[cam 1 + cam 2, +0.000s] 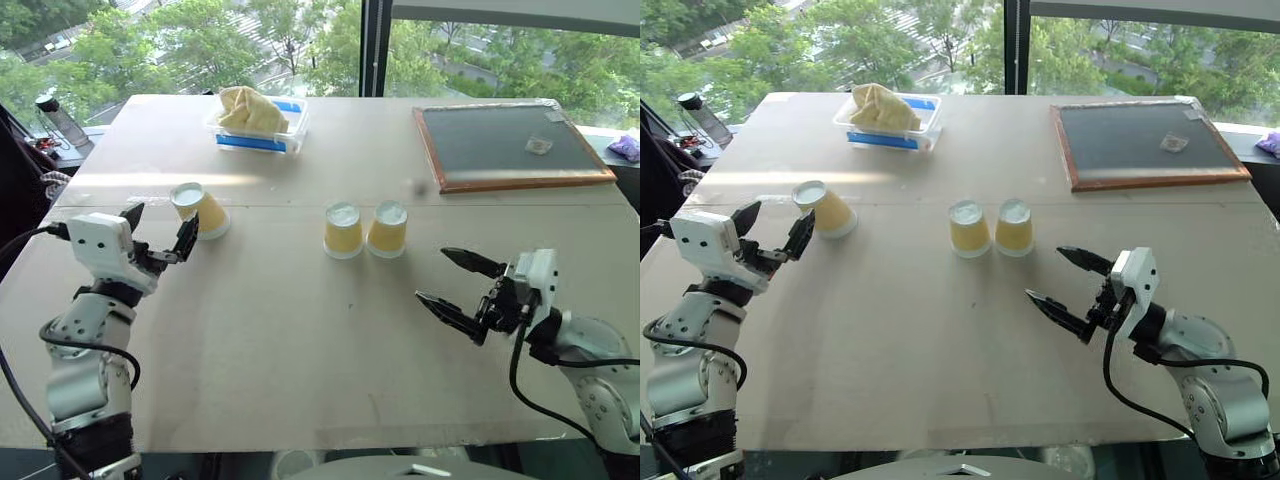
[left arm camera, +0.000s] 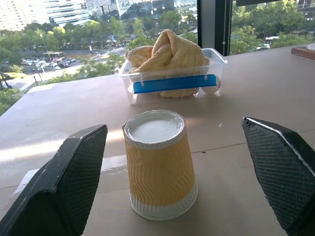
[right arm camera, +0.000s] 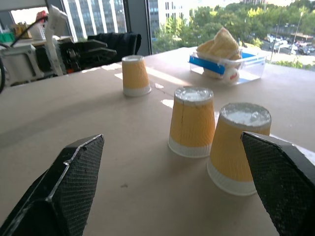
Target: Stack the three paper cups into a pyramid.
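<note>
Cups (image 1: 343, 231) and (image 1: 387, 230) stand upside down, seemingly touching, mid-bench (image 1: 300, 360) — the pyramid's base looks set. The third cup (image 1: 199, 211) sits well apart at nine o'clock, uncapped onto nothing yet. Left pincer (image 1: 158, 233) gapes wide just before it, empty; right pincer (image 1: 455, 283) — also spread, empty — hangs at four o'clock from the pair.

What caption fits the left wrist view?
Open left gripper facing one upturned paper cup, plastic tub behind.
</note>
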`<state>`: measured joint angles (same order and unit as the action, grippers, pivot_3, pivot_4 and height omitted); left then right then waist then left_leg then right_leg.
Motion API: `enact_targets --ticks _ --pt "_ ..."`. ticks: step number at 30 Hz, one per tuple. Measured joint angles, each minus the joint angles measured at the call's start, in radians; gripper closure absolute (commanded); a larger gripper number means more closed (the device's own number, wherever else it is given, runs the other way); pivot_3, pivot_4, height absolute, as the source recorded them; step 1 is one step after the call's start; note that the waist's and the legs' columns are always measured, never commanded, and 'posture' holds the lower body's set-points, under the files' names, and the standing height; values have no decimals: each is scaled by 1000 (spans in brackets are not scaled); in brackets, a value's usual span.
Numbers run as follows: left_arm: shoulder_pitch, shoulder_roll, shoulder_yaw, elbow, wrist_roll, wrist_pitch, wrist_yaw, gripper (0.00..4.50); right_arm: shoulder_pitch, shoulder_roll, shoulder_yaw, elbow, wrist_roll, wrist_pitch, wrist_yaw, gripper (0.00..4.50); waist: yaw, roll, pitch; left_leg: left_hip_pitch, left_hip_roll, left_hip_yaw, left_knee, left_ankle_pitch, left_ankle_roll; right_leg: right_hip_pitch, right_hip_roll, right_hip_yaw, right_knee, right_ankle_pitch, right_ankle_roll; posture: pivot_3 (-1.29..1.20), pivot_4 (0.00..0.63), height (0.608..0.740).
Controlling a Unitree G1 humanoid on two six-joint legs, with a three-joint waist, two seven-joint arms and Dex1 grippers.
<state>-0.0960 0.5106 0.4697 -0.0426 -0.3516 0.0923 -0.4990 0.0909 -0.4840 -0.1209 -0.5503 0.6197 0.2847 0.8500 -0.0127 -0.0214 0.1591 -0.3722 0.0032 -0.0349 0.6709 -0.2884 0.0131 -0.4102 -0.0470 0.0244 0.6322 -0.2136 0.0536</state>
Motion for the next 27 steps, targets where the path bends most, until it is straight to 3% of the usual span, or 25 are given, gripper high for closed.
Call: enact_targets --ticks 14,27 --pt "-191 -16 -77 402 76 -198 30 0 -3 19 -5 -3 16 -85 -7 96 3 -1 0 0 -1 -1 0 0 0 0 -1 0 1 0 0 0 150 740" --pt "-304 -16 -101 575 88 -305 6 0 -13 22 26 -3 25 -93 -18 96 3 -1 -1 0 -1 -1 0 0 0 0 -1 -1 2 0 0 0 150 740"
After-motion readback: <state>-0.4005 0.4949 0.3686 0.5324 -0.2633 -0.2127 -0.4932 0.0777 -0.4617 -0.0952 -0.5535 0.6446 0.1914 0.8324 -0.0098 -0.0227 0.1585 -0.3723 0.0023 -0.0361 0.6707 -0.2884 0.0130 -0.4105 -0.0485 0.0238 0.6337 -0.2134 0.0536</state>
